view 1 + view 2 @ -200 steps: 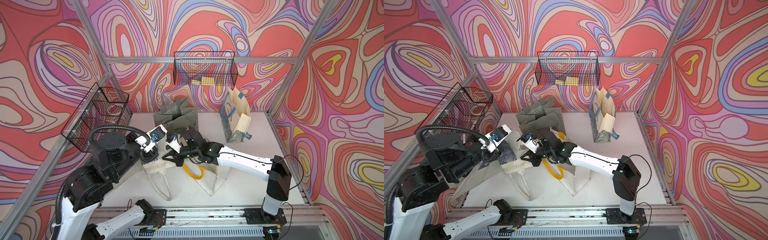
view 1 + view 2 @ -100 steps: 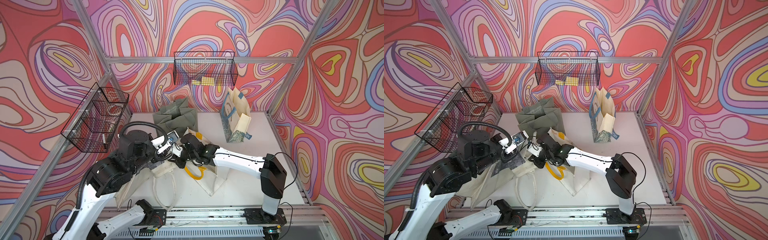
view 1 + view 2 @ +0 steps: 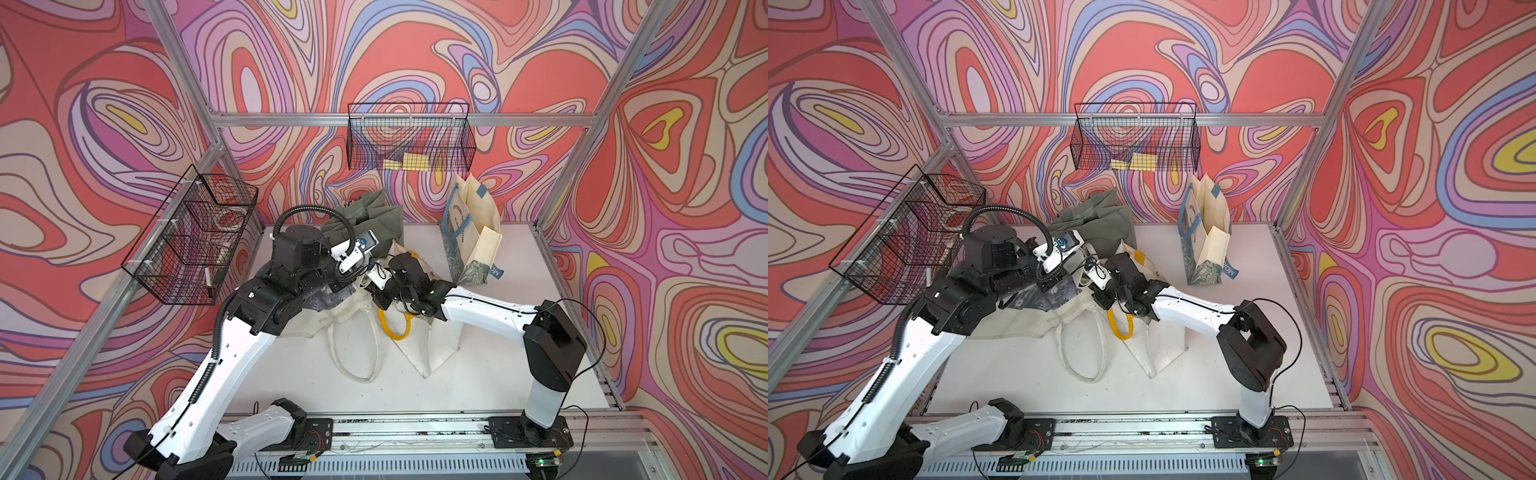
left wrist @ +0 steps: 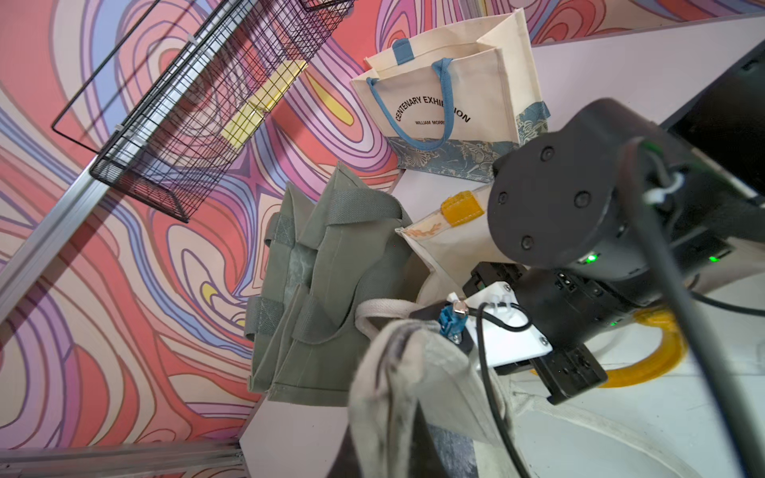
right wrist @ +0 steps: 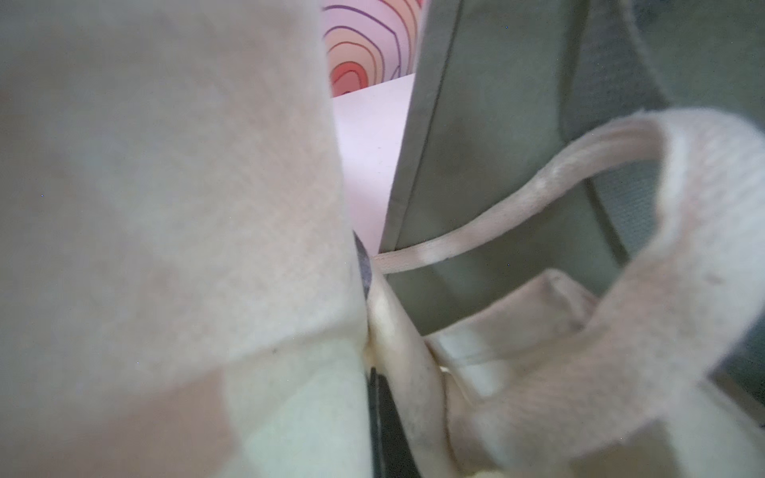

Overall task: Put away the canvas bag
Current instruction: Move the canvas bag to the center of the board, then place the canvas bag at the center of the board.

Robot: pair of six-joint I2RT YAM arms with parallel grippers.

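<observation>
- The canvas bag (image 3: 332, 320) is held up over the worktop (image 3: 478, 386) by both grippers, just beside the green bag (image 3: 374, 216), toward the arm bases.
- Both arms cover its upper edge in both top views.
- Left jaws: closed on bunched bag cloth; their tips are cut off in the wrist view.
- Right jaws: closed on the bag's rim; blurred, only 1 dark finger (image 5: 385, 434) shows.

Both top views look down from the front over the whole counter (image 3: 478, 386), nearly identical. The left wrist view faces the wire basket (image 4: 186, 124); the right wrist view sits blurred against the canvas bag (image 5: 165, 207). Both wrist views show the green bag (image 4: 331, 289).
</observation>
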